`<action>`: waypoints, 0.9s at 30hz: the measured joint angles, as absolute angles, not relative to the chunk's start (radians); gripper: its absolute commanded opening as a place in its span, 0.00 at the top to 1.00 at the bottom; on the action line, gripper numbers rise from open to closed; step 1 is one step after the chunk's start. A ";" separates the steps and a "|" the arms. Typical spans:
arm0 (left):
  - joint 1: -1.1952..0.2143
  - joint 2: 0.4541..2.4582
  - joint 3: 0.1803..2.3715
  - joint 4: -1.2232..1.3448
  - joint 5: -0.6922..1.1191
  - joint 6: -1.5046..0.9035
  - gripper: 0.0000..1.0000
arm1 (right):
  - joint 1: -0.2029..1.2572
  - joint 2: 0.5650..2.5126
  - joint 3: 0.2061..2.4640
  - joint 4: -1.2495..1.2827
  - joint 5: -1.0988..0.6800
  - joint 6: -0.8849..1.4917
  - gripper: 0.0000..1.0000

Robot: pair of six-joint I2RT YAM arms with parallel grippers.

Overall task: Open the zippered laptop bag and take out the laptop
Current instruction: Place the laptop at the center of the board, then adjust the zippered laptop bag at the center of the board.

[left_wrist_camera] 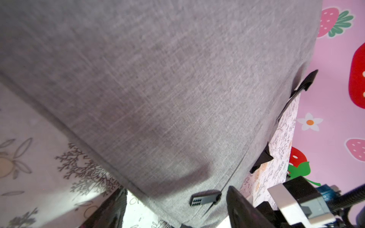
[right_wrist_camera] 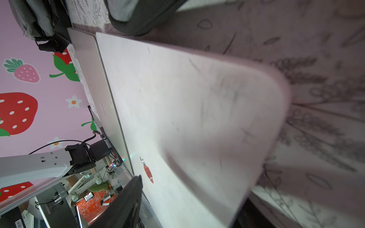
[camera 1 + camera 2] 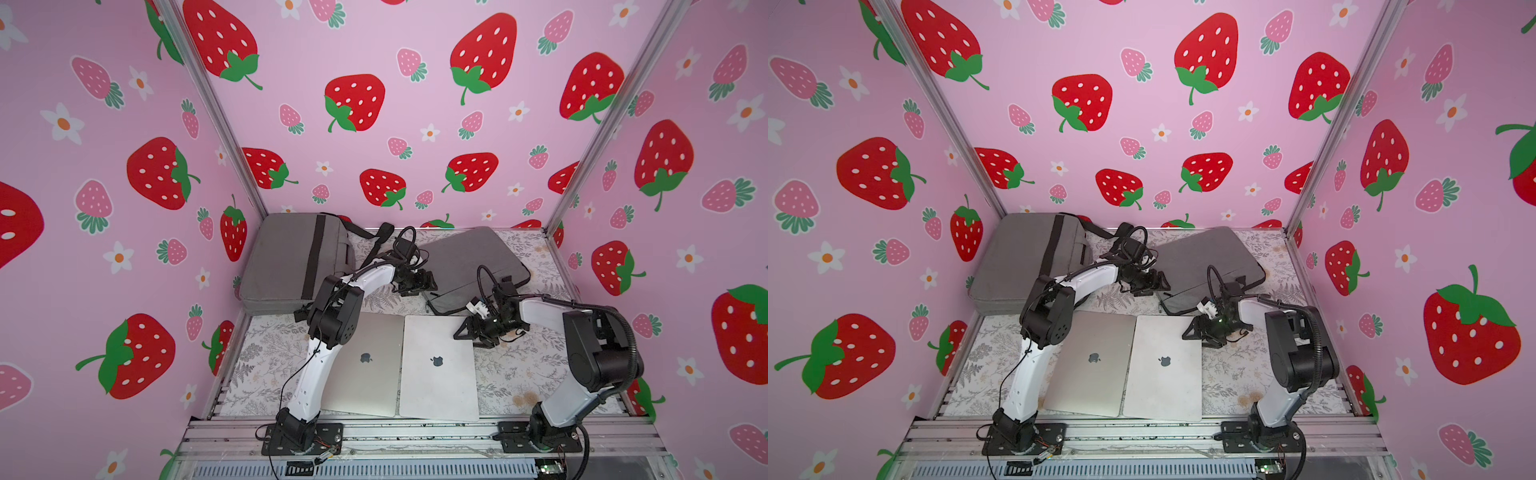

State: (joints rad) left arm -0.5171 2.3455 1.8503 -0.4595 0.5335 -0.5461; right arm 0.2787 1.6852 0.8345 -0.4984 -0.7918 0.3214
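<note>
A flat grey laptop bag [image 3: 469, 253] [image 3: 1204, 257] lies at the back right, its front edge gaping dark toward me. Its zipper pull [image 1: 205, 199] sits at the near corner, between the fingers of my left gripper [image 3: 419, 284] [image 1: 177, 213]. That gripper is open and straddles the bag's corner. A pale silver laptop [image 3: 436, 365] [image 2: 187, 118] lies flat on the table in front of the bag. My right gripper [image 3: 463, 332] [image 2: 189, 209] is open around the laptop's far right corner, one finger above the lid.
A darker silver laptop [image 3: 365, 357] lies flush against the pale one's left side, partly under my left arm. A bulkier grey bag [image 3: 286, 257] with black straps fills the back left corner. Strawberry-print walls [image 3: 374, 104] enclose the floral table [image 3: 511, 374].
</note>
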 measured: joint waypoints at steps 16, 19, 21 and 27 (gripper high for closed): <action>-0.496 2.409 1.912 -0.416 0.622 -0.632 0.83 | 0.252 1.578 0.831 -0.570 -0.683 0.321 0.31; -0.488 2.409 1.920 -0.418 0.631 -0.635 0.91 | 0.252 1.542 0.839 -0.581 -0.649 0.319 0.29; -0.484 2.410 1.925 -0.421 0.633 -0.632 0.93 | 0.252 1.513 0.852 -0.588 -0.621 0.317 0.28; -0.471 2.410 1.934 -0.431 0.637 -0.625 1.00 | 0.252 1.442 0.888 -0.561 -0.548 0.325 0.27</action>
State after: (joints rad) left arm -0.4709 2.4096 1.9343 -0.4309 0.6373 -0.6247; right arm 0.2520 1.4422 0.8879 -0.5613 -0.5484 0.3252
